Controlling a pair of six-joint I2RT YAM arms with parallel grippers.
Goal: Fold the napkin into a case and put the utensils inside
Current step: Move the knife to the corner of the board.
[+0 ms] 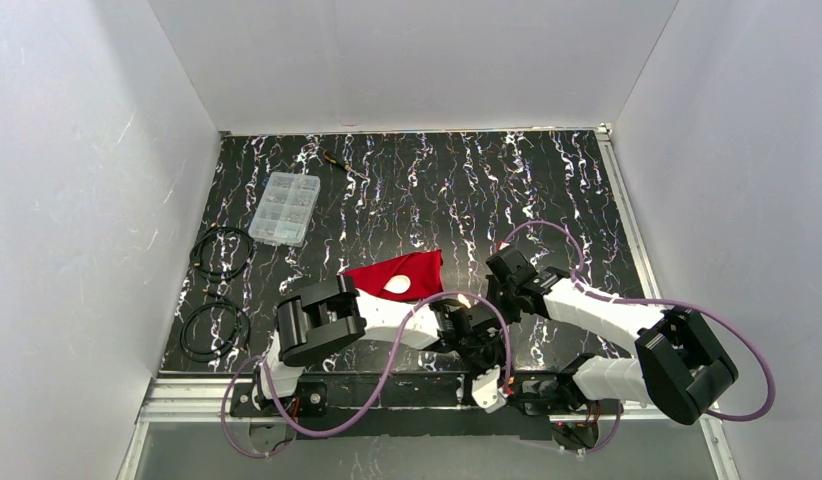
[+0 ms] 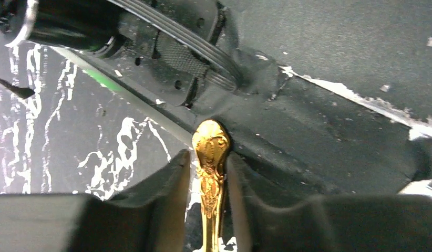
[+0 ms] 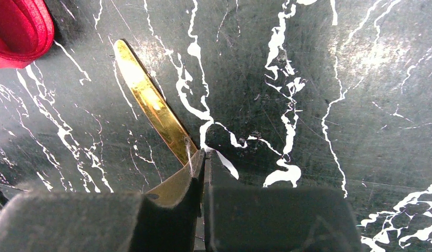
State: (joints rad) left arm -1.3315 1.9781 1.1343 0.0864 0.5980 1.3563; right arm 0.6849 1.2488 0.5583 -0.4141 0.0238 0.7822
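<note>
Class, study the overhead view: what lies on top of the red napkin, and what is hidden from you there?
A white spoon bowl rests on the napkin. Its handle is not visible. The left arm covers the napkin's near edge, so anything there is hidden.

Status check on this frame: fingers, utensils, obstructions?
Left fingers gripping gold utensil by handle. Right fingers shut at its blade. White spoon on red napkin. Arms blocking overhead view of napkin's near edge and gold utensil.

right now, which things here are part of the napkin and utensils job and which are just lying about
For the job: red napkin, white spoon lying on it, gold utensil.

Just lying about: clear compartment box, black cable coils on the left, thin black-and-yellow tool at the back.
</note>
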